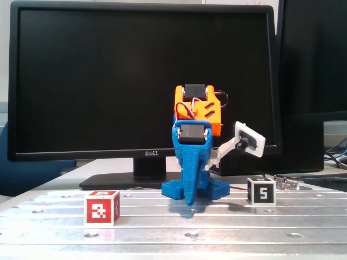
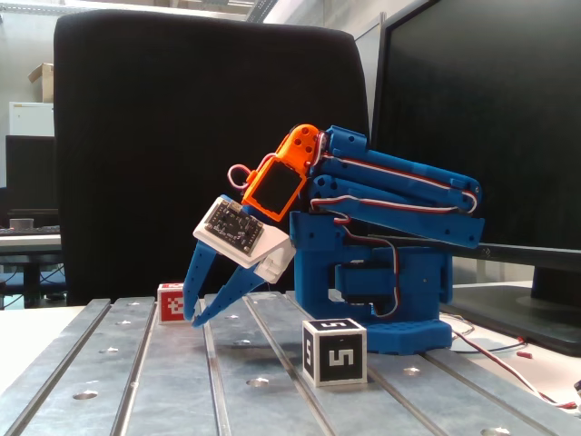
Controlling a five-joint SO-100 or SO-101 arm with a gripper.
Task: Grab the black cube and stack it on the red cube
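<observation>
The red cube (image 1: 102,207) sits on the metal table at the left in a fixed view, its white pixel marker facing the camera. The black cube (image 1: 261,190), marked with a white 5, rests at the right, beside the arm's base. Between them my blue gripper (image 1: 191,203) points down at the table with its tip just above the surface. Seen from the side, the gripper (image 2: 194,319) has its fingertips together, holding nothing. The red cube (image 2: 169,302) lies just behind the tip, partly hidden. The black cube (image 2: 334,351) stands apart in the foreground.
The slotted metal table (image 1: 227,225) has bolt holes. A large Dell monitor (image 1: 146,81) stands behind the arm's base (image 2: 381,300). A black chair back (image 2: 182,118) fills the background in the other fixed view. Loose wires (image 2: 508,363) lie beside the base.
</observation>
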